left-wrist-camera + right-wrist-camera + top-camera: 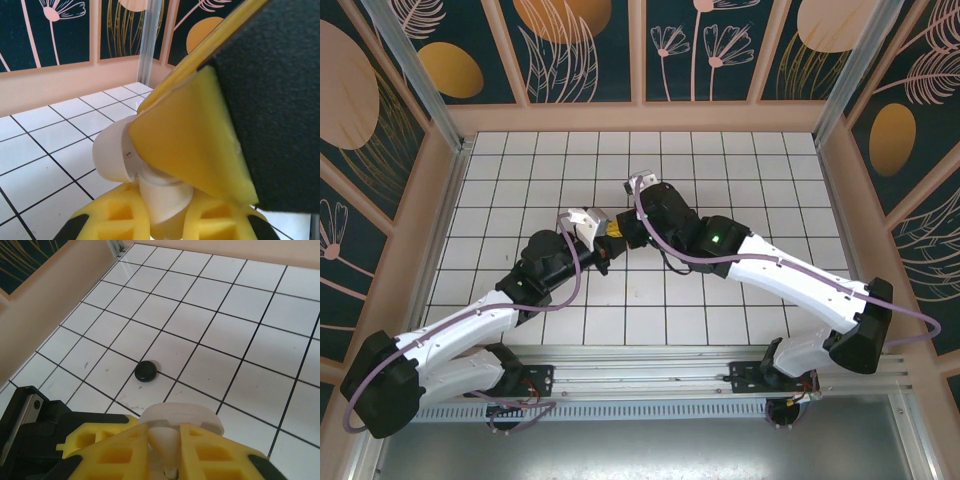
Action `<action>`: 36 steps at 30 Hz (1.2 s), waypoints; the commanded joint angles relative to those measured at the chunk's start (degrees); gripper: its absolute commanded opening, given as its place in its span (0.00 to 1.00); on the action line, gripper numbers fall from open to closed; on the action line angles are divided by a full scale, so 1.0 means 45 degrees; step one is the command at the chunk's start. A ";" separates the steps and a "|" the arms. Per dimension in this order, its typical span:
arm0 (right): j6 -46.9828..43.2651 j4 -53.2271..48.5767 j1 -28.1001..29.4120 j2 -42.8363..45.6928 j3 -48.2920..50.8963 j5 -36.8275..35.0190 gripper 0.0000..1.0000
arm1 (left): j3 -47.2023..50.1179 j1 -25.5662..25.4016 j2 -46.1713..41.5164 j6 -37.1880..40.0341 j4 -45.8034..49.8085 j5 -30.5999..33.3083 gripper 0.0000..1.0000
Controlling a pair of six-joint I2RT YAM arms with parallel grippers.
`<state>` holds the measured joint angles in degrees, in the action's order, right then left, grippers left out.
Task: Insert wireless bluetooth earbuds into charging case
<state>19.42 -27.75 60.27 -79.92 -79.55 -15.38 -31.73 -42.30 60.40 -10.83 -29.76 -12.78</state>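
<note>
White is the open case (117,155) that our left gripper (165,205) pinches between its yellow fingers (112,220). Our right gripper (164,430) pinches a small white piece (165,450) right by the case; we cannot tell if it is an earbud. A small black round thing (146,371) lies on the tiled table (225,365).

We see glossy white tiles on the table (720,190), a smooth white plastic case (112,155) between matt yellow plastic jaws, a shiny black disc (146,371), and a bare metal rail (650,385) at six o'clock.
</note>
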 commanded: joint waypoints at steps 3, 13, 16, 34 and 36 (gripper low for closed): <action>0.0320 -0.0860 0.0038 -0.0170 -0.0579 0.0153 0.27 | -0.0362 0.0016 -0.0259 -0.0126 -0.0667 0.0042 0.00; 0.0573 -0.0961 -0.0122 -0.0082 -0.1182 0.0323 0.35 | -0.0313 0.0018 -0.0249 -0.0076 -0.0638 0.0045 0.00; 0.0683 -0.0867 -0.0235 0.0151 -0.1635 0.0511 0.35 | -0.0313 0.0015 -0.0253 0.0004 -0.0575 0.0047 0.00; 0.2562 0.1137 -0.5015 0.0168 0.0475 1.1229 0.26 | -0.0717 0.0026 -0.0045 0.0238 -0.1812 -0.4052 0.00; 0.2685 0.1422 -0.4979 0.0153 0.0763 1.1992 0.23 | -0.0815 0.0026 0.0047 0.0271 -0.1710 -0.3940 0.00</action>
<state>29.52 -25.50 37.60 -79.09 -77.56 28.38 -33.23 -42.30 60.10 -10.57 -34.50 -28.58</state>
